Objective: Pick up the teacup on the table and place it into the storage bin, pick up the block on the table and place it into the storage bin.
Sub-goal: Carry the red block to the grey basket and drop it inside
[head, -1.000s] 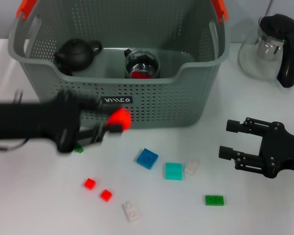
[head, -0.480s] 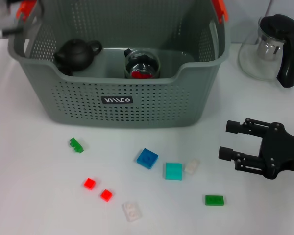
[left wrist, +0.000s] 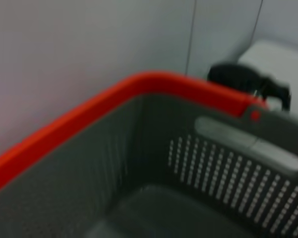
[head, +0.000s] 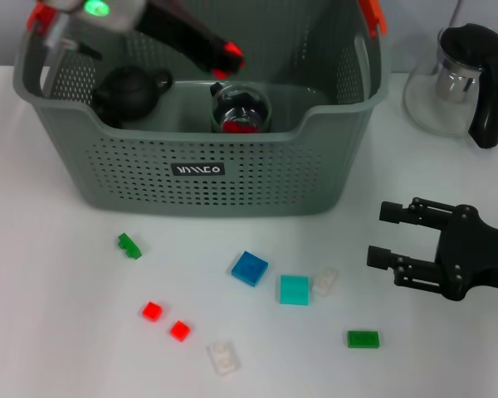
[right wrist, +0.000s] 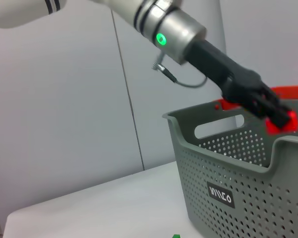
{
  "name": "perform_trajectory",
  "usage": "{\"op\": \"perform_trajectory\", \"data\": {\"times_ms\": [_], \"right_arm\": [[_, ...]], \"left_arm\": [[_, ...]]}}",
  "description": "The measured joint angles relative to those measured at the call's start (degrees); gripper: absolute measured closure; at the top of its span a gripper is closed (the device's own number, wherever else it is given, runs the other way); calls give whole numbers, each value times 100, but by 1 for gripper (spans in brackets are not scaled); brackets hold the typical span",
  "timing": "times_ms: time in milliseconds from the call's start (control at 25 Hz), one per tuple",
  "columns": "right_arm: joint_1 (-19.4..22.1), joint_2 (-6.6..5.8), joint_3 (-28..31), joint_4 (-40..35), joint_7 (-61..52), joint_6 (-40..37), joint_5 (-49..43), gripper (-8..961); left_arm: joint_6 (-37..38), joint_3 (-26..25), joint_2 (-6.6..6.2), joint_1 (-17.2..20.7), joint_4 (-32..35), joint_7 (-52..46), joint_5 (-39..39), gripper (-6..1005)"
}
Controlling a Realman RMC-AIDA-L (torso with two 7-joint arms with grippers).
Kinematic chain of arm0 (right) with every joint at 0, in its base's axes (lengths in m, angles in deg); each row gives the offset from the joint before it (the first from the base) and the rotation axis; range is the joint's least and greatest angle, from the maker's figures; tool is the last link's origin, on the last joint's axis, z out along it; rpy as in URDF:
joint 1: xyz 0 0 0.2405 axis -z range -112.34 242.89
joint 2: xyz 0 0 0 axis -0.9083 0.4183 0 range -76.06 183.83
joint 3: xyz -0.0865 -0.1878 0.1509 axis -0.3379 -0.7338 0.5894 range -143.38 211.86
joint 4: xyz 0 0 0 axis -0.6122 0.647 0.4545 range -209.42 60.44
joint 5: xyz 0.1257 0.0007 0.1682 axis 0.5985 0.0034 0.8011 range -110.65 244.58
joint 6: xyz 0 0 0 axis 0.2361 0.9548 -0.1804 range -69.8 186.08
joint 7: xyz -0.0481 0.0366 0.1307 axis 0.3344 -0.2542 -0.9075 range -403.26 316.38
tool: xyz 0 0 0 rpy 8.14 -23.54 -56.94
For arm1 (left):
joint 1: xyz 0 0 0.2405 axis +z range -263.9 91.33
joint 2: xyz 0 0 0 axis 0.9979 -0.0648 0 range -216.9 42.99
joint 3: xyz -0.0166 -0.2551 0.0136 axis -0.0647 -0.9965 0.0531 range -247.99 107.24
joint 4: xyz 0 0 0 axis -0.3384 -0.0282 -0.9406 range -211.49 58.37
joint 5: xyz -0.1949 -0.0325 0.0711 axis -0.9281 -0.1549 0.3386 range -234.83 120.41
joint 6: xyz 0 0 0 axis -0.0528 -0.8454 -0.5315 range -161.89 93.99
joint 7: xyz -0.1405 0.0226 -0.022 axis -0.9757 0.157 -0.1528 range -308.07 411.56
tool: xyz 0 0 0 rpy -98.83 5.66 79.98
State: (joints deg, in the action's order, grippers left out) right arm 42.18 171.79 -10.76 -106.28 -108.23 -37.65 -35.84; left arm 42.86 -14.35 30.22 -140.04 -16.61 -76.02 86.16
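Storage bin (head: 257, 178): sitting at the counter's (head: 58, 332) far side. Left end effector (head: 230, 60) is hovering above the bin's interior, carrying a red block (head: 232, 55) between narrow tips. Teacup (head: 241, 110) is resting inside the bin. Right end effector (head: 388, 235) is idling right of the bin, fingers spread wide. The block likely handles as light, rigid, smooth plastic; grip its flat sides.

The large grey-green perforated plastic storage bin (head: 257, 178) is standing upright on the table, holding a clear glass teacup (head: 241, 109). Small coloured plastic blocks (head: 249, 269) are lying scattered before it.
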Motion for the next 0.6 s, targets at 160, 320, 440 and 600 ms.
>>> {"op": "perform_trajectory", "data": {"times_ms": [160,320,440,600], "right_arm": [[-10,0,0,0,-21,8,-2,219],[5,-2,40,-2,-18,21,-2,219],[16,-4,60,-3,-15,23,4,219],[18,-4,62,-3,3,25,3,219]], "left_arm": [[-523,361,204,-196,-305,-195,535,681],[-831,391,296,-296,-526,-344,737,667],[-945,420,321,-301,-536,-503,781,657],[-904,413,324,-310,-501,-547,761,628]]}}
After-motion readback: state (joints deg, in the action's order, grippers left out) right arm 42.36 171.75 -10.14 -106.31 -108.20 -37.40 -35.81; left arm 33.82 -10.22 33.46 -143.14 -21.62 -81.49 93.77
